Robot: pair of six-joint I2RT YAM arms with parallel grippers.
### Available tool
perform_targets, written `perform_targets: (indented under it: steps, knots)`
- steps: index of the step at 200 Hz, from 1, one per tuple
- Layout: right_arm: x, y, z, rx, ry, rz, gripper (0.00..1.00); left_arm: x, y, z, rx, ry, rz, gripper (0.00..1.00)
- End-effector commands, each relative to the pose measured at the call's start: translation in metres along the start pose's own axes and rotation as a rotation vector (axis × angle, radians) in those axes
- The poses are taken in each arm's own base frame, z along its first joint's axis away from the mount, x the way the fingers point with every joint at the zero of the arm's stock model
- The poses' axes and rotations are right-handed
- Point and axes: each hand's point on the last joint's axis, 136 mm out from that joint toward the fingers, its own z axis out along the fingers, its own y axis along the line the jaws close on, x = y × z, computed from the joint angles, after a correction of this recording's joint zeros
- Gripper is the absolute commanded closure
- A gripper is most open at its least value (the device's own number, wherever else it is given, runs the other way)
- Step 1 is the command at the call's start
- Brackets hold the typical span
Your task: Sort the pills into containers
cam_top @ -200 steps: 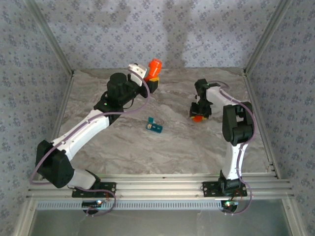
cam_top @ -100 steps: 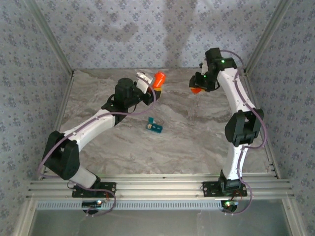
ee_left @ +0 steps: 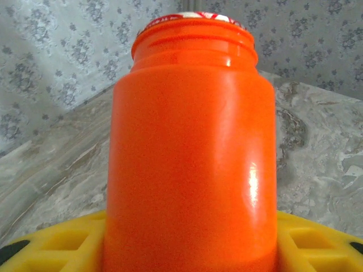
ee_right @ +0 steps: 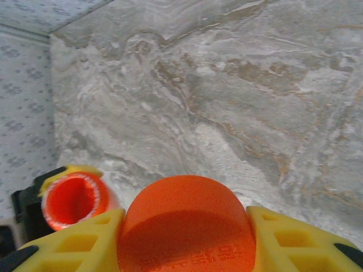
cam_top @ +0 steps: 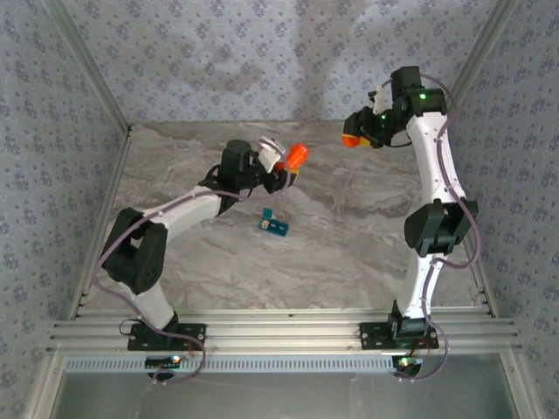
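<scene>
My left gripper point(cam_top: 284, 164) is shut on the orange pill bottle point(cam_top: 296, 156), held tilted above the back of the table, mouth toward the right. In the left wrist view the bottle point(ee_left: 193, 141) stands between the yellow fingers point(ee_left: 57, 246), its rim uncapped. My right gripper point(cam_top: 358, 137) is raised at the back right, shut on the orange cap point(cam_top: 351, 138). The right wrist view has the cap point(ee_right: 190, 226) between the yellow fingers point(ee_right: 295, 238), with the bottle's open mouth point(ee_right: 72, 199) below left. The teal containers point(cam_top: 272, 225) lie mid-table, one lid open. The pills are hidden.
The marble table point(cam_top: 349, 253) is fenced by patterned walls point(cam_top: 52, 131) on three sides. An aluminium rail point(cam_top: 279, 332) with both arm bases runs along the near edge.
My right arm has lifted the cap off the table, up and back. My left arm has swung the bottle rightward and lowered it.
</scene>
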Motion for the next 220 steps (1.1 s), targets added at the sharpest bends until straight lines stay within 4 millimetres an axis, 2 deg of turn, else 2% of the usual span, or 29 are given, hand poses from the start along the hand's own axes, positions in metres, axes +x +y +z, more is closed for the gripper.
perform_targets:
  steps: [1,33,56,170,220]
  knots:
    - [0.007,0.023,0.002,-0.134,0.059,-0.012,0.69,-0.031,-0.007,0.004,0.076,-0.08,0.068,1.0]
    - [0.011,0.042,0.007,-0.248,0.104,-0.032,0.7,-0.028,-0.008,0.016,0.129,-0.067,0.078,1.0]
    - [0.016,0.049,0.012,-0.284,0.131,-0.039,0.7,-0.026,-0.008,0.022,0.157,-0.063,0.078,1.0]
    - [0.037,0.057,0.044,-0.303,0.236,-0.055,0.7,-0.032,-0.011,0.025,0.218,-0.059,0.085,1.0]
    - [0.042,0.061,0.047,-0.317,0.257,-0.062,0.71,-0.037,-0.019,0.022,0.26,-0.055,0.094,1.0]
